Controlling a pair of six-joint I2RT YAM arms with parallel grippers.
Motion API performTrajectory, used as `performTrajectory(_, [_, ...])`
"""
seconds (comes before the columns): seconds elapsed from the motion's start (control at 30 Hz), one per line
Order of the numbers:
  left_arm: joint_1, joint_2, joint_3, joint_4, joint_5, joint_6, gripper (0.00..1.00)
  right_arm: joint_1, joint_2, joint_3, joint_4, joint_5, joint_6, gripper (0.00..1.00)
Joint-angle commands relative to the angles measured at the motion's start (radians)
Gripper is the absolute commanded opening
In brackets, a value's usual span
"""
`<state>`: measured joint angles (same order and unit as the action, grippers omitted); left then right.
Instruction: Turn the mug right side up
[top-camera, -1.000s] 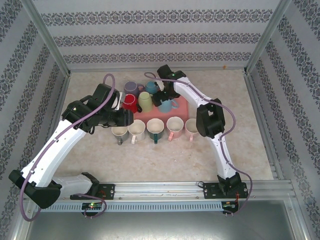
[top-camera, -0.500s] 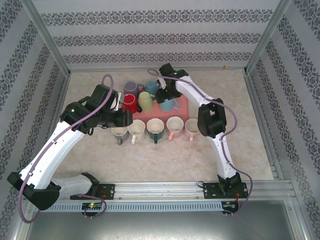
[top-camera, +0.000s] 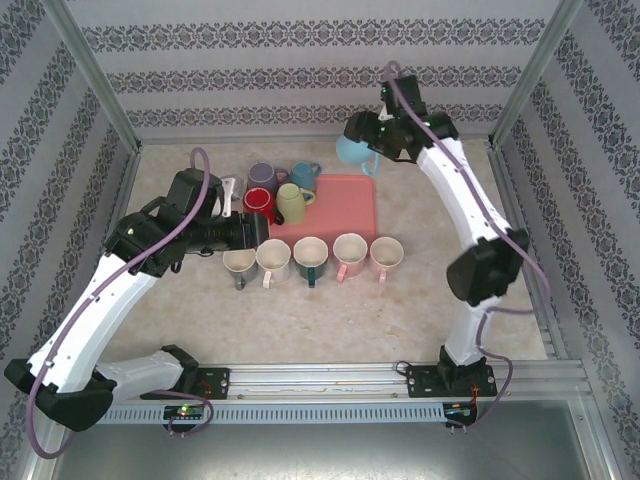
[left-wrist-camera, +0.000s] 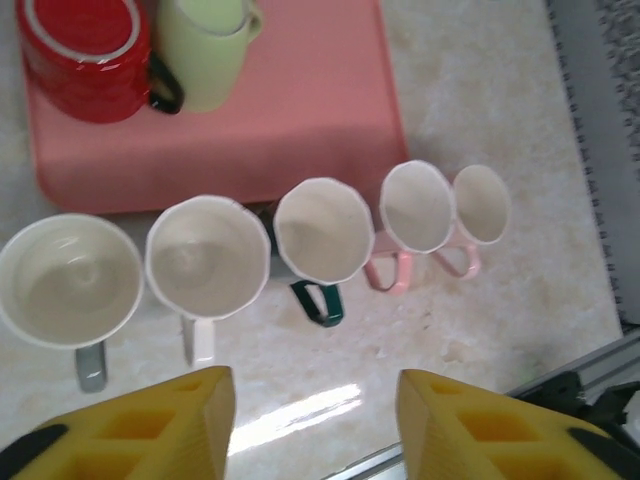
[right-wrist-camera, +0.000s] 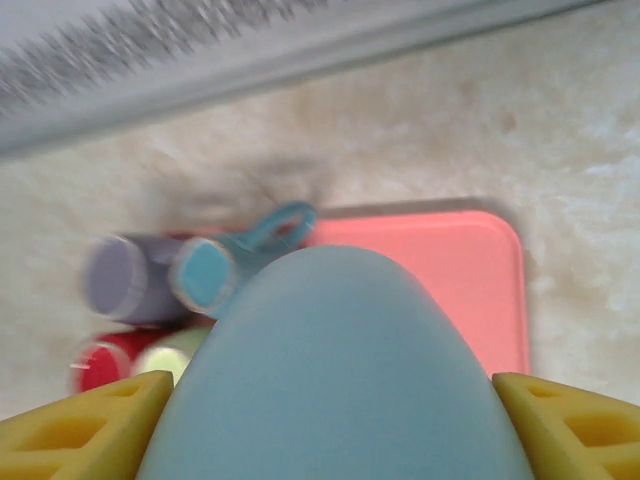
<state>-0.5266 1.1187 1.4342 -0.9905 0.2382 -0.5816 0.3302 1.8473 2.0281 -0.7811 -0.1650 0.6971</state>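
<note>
Up goes the right claw, blue mug clamped and hoisted off the tray toward its 1 o'clock, while the left claw hangs part-open, empty, over the mug row.

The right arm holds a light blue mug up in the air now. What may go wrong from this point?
1. The right gripper clamps the light blue mug on its smooth rounded side, high up. If the mug slips during the turn, it may fall onto the pink tray below.
2. The left gripper hangs open over the row of upright mugs. Setting the mug down there may bring the arms into collision.
</note>
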Motion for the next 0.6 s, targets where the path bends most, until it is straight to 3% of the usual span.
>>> performTrajectory(0.0, [0.015,-0.034,-0.041,0.173,0.097,-0.050,0.64,0.033,-0.150,-0.154,0.257,-0.138,0.320,0.50])
performTrajectory(0.1, [0.014,-0.062,-0.101,0.321,0.164,-0.094,0.72,0.078,-0.257,-0.234,0.307,-0.156,0.425,0.50])
performTrajectory(0.33, [0.013,-0.058,-0.275,0.782,0.359,-0.238,0.72,0.167,-0.463,-0.403,0.397,-0.200,0.641,0.48])
performTrajectory(0.57, [0.014,0.020,-0.372,1.203,0.496,-0.350,0.71,0.184,-0.617,-0.539,0.513,-0.252,0.795,0.46])
